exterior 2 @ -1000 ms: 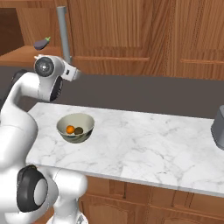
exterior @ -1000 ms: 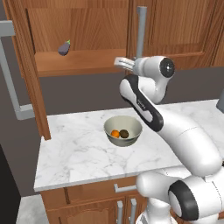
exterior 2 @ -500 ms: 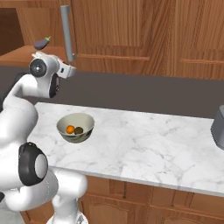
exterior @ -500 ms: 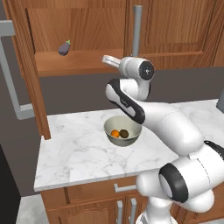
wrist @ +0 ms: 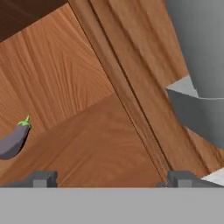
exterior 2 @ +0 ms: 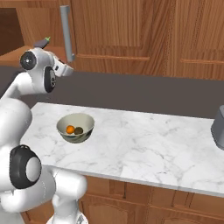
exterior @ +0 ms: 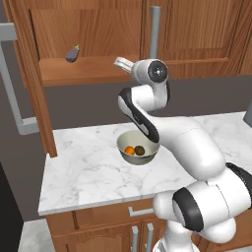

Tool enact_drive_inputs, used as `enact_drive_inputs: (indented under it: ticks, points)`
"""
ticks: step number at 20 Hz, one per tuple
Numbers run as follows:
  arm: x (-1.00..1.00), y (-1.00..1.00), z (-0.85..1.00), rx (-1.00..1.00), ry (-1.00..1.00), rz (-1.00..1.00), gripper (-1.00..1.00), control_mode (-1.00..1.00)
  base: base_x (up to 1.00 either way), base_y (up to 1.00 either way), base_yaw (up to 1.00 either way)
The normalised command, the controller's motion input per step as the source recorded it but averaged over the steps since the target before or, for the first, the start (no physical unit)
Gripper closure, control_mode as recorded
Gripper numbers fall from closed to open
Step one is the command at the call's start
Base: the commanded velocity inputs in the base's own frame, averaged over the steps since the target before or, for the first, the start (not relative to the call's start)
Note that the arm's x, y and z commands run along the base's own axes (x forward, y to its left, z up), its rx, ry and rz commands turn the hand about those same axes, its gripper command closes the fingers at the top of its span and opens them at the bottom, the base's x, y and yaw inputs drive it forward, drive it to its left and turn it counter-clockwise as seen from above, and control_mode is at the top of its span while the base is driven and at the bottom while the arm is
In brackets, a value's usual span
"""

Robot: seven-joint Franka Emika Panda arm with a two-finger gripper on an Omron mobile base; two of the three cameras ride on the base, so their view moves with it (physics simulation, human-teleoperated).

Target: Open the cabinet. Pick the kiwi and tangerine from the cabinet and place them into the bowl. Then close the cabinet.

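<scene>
The cabinet (exterior: 197, 34) hangs over the counter with its left door (exterior: 30, 78) swung wide and its right door shut. My gripper (exterior: 123, 62) is open and empty, level with the shelf's front edge (exterior: 88, 76), just left of the right door's grey bar handle (exterior: 155, 29). From the other side the gripper (exterior 2: 68, 70) sits under that handle (exterior 2: 66, 33). In the hand view my gripper (wrist: 111, 179) faces the wooden shelf (wrist: 96, 144). The bowl (exterior: 123, 142) on the counter holds the tangerine (exterior: 129, 150) and the kiwi (exterior: 140, 150); the bowl (exterior 2: 85, 120), tangerine (exterior 2: 70, 129) and kiwi (exterior 2: 78, 130) also show from the right.
A small purple eggplant (exterior: 72, 54) lies on the shelf, left of my hand, and is seen as the eggplant (wrist: 13, 140) in the hand view. The open door's bar handle (exterior: 12, 83) juts out at far left. A grey object (exterior 2: 218, 127) stands at the counter's right end.
The hand has swung left and slightly up, from beside the right door's handle to the shelf's front edge. The jaws stayed open. The bowl and fruit did not move.
</scene>
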Motion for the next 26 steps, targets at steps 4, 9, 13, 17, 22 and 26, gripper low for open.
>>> enact_drive_inputs:
  ticks: [4, 9, 13, 17, 22, 26]
  points:
    - [-0.99, -0.26, 0.81, 0.00, 0.32, -0.15, -1.00, -1.00, 0.00, 0.00, 0.00]
    - [-1.00, -0.16, -0.10, -0.10, 0.54, -0.03, -1.00, -1.00, 0.00, 0.00, 0.00]
    - [-1.00, 0.00, -1.00, -0.21, 0.33, 0.05, -1.00, -1.00, 0.00, 0.00, 0.00]
    - [-1.00, 0.00, -0.94, -0.25, 0.37, 0.12, -1.00, -1.00, 0.00, 0.00, 0.00]
    - [-1.00, 0.00, -0.10, -0.15, 0.06, 0.16, -1.00, -1.00, 0.00, 0.00, 0.00]
    - [-1.00, 0.00, -0.03, -0.13, -0.09, 0.25, -1.00, -1.00, 0.00, 0.00, 0.00]
